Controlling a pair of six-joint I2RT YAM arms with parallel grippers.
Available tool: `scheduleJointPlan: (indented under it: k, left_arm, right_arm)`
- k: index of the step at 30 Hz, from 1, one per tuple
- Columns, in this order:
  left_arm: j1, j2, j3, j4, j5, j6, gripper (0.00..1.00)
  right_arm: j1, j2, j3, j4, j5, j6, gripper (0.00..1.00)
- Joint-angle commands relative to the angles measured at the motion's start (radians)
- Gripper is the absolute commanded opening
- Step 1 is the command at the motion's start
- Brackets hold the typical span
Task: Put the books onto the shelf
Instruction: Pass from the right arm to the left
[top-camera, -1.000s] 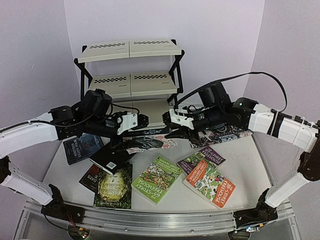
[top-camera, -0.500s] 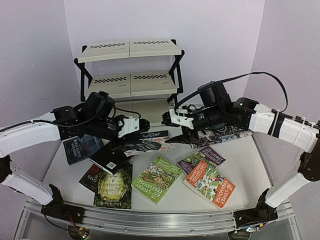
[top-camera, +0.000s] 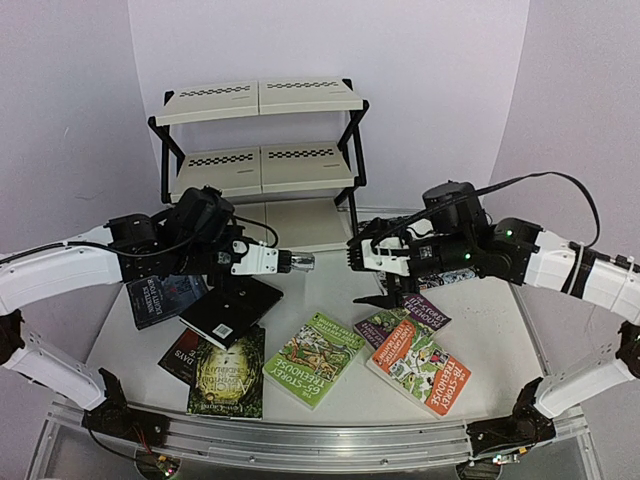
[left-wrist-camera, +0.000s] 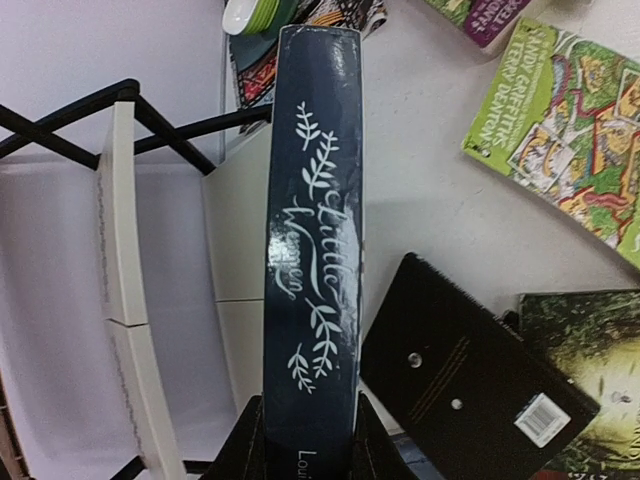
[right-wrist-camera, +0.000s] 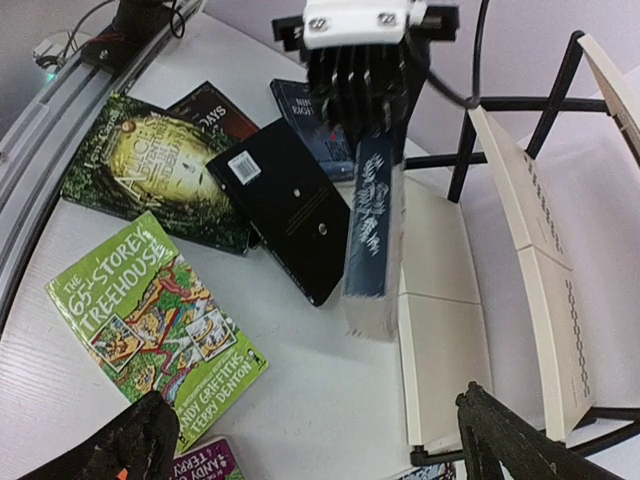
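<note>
My left gripper (top-camera: 272, 262) is shut on a dark blue book (left-wrist-camera: 312, 250) with a white leaf design on its spine. It holds the book on edge above the table, in front of the shelf's (top-camera: 260, 165) bottom tier. In the right wrist view the book (right-wrist-camera: 370, 220) juts out from the left gripper (right-wrist-camera: 365, 70) beside the cream panel (right-wrist-camera: 440, 330). My right gripper (top-camera: 367, 272) stands wide open to the right of the book, apart from it, with nothing between its fingers (right-wrist-camera: 135, 450). Other books lie flat on the table: black (top-camera: 232, 308), bright green (top-camera: 320, 358), orange (top-camera: 425, 370), purple (top-camera: 415, 312), dark green-gold (top-camera: 228, 372).
Another dark blue book (top-camera: 165, 297) lies at the left, under my left arm. A patterned mat (left-wrist-camera: 252, 75) lies near the shelf's right foot, mostly hidden by my right arm. The shelf's black legs (right-wrist-camera: 470, 150) stand close to the held book.
My right gripper has opened, let go of the dark blue book and drawn back to the right. My left gripper has shut on the book and now holds it alone.
</note>
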Motion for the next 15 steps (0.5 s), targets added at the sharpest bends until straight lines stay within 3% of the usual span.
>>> scheduleJointPlan:
  k: [1, 4, 10, 15]
  left_arm:
    - [-0.007, -0.017, 0.03, 0.239, -0.246, 0.207, 0.0]
    - [-0.003, 0.005, 0.022, 0.329, -0.313, 0.311, 0.0]
    - [0.072, 0.068, 0.081, 0.428, -0.357, 0.365, 0.0]
    - [0.117, 0.079, 0.078, 0.619, -0.348, 0.419, 0.0]
  right_arm:
    - [0.006, -0.067, -0.078, 0.081, 0.123, 0.048, 0.98]
    - [0.007, -0.09, -0.122, 0.104, 0.19, 0.093, 0.98]
    - [0.007, -0.115, -0.191, 0.144, 0.301, 0.208, 0.98]
    - [0.007, -0.148, -0.236, 0.157, 0.311, 0.262, 0.98]
